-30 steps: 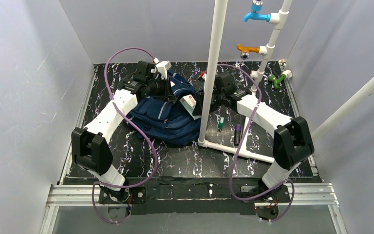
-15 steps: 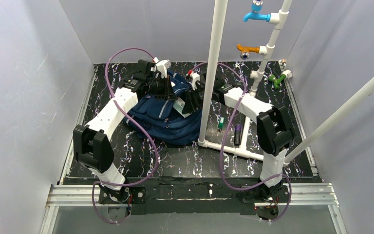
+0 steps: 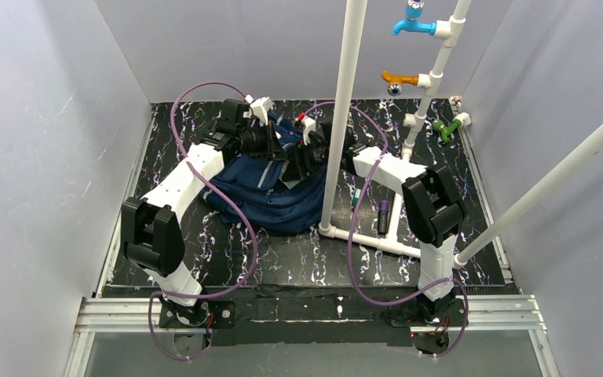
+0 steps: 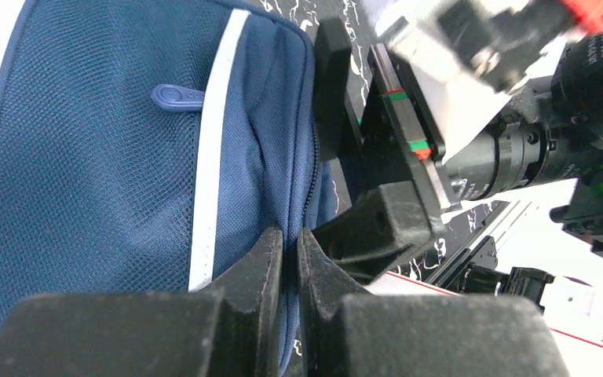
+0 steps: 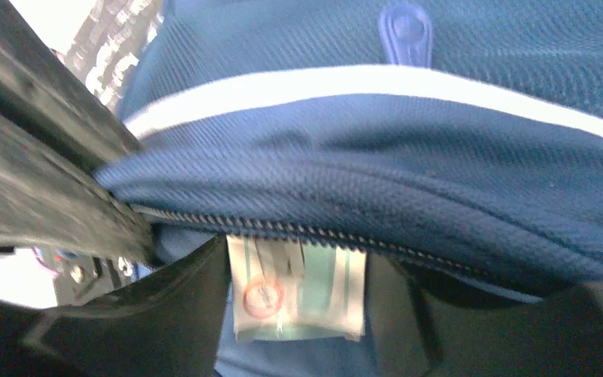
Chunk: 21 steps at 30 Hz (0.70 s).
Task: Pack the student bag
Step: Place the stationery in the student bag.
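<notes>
Where box (image 5: 298, 287) meets student bag (image 5: 440, 157), print unreadable.

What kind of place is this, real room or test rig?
Most likely a lab test cell, not a real room: plain pale panel walls box in a black marbled tabletop, and a white PVC pipe frame carries a blue tap and an orange tap.
</notes>
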Each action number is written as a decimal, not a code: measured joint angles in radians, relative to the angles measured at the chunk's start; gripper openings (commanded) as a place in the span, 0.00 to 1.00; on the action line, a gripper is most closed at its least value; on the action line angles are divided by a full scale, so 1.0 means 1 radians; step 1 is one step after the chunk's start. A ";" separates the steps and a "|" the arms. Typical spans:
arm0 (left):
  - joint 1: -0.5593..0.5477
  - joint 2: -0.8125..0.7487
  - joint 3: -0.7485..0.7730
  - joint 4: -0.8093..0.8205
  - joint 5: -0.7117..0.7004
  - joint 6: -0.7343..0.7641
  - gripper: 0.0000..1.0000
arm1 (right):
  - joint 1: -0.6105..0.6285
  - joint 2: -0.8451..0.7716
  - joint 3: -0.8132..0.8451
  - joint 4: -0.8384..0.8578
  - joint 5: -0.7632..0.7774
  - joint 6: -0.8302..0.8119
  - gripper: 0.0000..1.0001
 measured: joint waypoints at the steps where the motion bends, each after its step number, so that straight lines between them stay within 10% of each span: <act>1: 0.000 0.000 -0.002 0.003 -0.002 -0.001 0.00 | 0.001 0.000 -0.013 0.038 -0.003 0.032 0.82; 8: 0.000 -0.001 -0.011 0.002 -0.002 0.003 0.00 | -0.010 -0.002 -0.101 0.278 -0.078 0.232 0.94; 21: -0.010 -0.001 -0.012 -0.021 0.016 0.014 0.00 | -0.006 -0.188 -0.160 0.006 0.158 -0.021 0.98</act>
